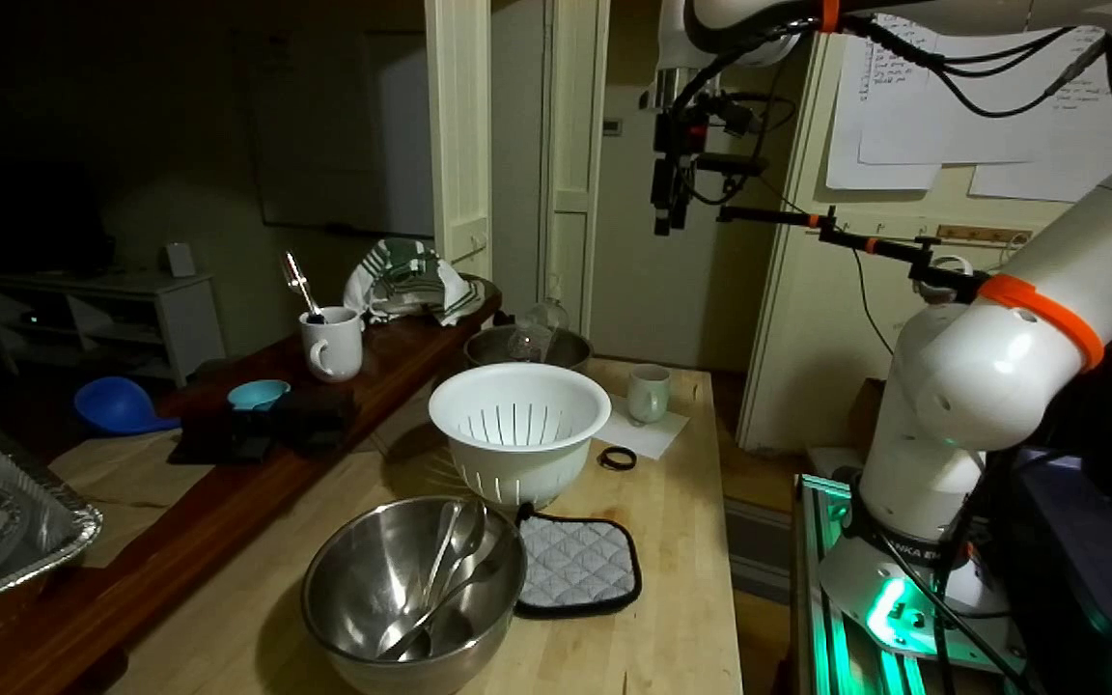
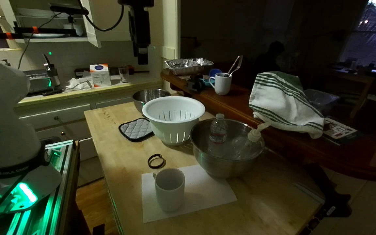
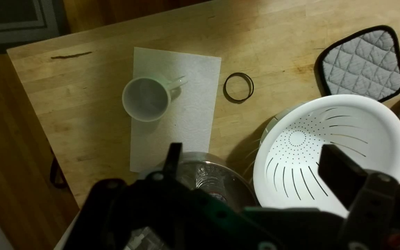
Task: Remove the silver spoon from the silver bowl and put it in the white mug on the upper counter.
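Gripper [image 3: 251,147], 2 fingers [image 3: 340,173] apart; shiny utensils [image 1: 468,529] in steel bowl [image 1: 353,579] and white mug [image 1: 344,347]

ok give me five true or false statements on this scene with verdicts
1. The white mug on the upper counter holds utensils. True.
2. At least one silver spoon is in the silver bowl. True.
3. That bowl stands on the upper counter. False: it stands on the wooden table.
4. The gripper is open. True.
5. The gripper touches the white mug. False: it hangs in the air, away from it.
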Controlling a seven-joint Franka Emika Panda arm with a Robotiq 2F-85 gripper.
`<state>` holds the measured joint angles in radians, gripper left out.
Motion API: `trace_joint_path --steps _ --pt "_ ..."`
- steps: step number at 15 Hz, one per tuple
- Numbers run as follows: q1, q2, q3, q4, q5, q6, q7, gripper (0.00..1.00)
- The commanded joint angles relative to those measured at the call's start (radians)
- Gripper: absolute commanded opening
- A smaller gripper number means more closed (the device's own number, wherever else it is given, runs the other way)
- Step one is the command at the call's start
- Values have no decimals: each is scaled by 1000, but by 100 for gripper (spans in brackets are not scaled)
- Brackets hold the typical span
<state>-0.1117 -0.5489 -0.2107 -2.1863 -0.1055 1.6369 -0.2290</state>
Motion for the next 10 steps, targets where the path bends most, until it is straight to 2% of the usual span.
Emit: trace_joint_path --steps 1,5,10 --pt "28 40 46 22 -34 2 -27 100" --pt "144 147 156 43 25 13 -48 100" --pt "264 356 281 149 61 18 -102 100"
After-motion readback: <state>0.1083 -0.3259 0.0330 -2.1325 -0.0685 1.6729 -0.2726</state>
